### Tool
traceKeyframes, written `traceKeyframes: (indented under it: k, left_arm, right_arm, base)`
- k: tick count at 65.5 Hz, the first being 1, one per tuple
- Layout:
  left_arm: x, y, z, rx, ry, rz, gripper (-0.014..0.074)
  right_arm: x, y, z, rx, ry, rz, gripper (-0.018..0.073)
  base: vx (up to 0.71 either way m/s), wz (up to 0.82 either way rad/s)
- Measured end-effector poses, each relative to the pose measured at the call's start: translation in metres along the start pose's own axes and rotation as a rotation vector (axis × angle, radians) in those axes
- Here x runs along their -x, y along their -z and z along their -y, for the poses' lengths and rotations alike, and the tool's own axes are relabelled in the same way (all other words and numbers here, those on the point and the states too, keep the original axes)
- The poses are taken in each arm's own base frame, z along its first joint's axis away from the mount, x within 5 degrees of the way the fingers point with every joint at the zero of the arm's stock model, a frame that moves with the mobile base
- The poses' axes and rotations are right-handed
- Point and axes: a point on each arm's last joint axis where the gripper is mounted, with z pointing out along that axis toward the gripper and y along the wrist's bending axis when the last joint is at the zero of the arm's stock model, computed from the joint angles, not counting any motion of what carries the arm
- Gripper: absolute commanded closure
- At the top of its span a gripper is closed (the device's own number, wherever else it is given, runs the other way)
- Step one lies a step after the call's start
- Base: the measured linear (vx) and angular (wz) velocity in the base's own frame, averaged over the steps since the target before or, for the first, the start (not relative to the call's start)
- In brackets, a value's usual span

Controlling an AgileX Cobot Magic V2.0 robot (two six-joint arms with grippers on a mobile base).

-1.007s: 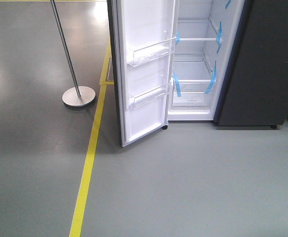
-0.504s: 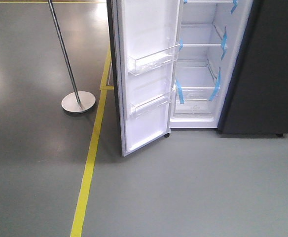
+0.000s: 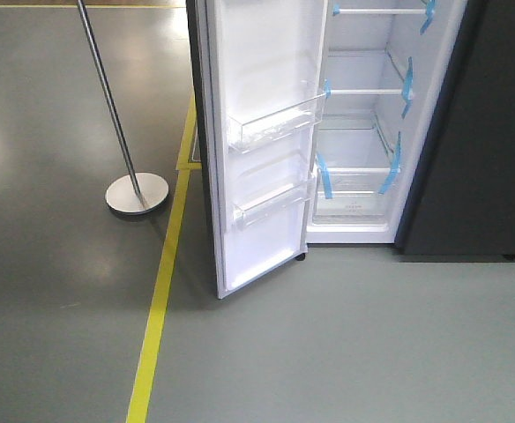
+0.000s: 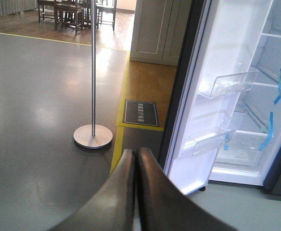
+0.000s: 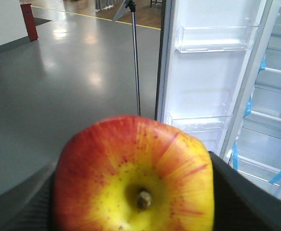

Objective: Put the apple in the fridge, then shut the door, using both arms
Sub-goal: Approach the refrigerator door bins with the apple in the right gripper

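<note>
We are on the approach. The apple (image 5: 133, 175) sits clamped in the right gripper (image 5: 133, 202), stem end towards the wrist camera, with a dark finger on each flank, so the jaws stand just as wide as the fruit. The fridge (image 3: 354, 66) is well ahead with its door (image 3: 257, 70) swung wide, showing the clear bins (image 3: 271, 128) on the lining.

To do this well, we judge that the right arm should swing further right. Its camera faces the door lining more than the compartment, and the bins jut into the path. We would enter squarely and pick one of the white-edged shelves (image 3: 363, 91). We would then lower the apple until it bears on the shelf before parting the fingers. It is round, so a drop from any height could send it rolling out.

The left gripper (image 4: 134, 156) has its fingers pressed together and holds nothing. It points at the floor just short of the door's outer edge, near the pole stand (image 4: 93, 136) — a fair place, we think, to push from later. Neither arm shows in the front view, so both are short of the opening.
</note>
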Motion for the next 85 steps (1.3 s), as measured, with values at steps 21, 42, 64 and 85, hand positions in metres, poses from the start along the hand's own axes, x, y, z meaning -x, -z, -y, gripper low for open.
traceKeyframes:
  k: [21,42,64,85]
  left_arm:
    - [0.0,0.0,0.0,0.0,0.0,0.0,0.0602]
    - [0.0,0.0,0.0,0.0,0.0,0.0,0.0602]
    - [0.0,0.0,0.0,0.0,0.0,0.0,0.0602]
    - [0.0,0.0,0.0,0.0,0.0,0.0,0.0602]
  right_arm:
    - [0.0,0.0,0.0,0.0,0.0,0.0,0.0568]
    - [0.0,0.0,0.0,0.0,0.0,0.0,0.0568]
    - [0.0,0.0,0.0,0.0,0.0,0.0,0.0568]
    - [0.0,0.0,0.0,0.0,0.0,0.0,0.0568]
  base:
    - [0.17,0.02]
    - [0.17,0.01]
    - [0.16,-0.01]
    - [0.15,-0.02]
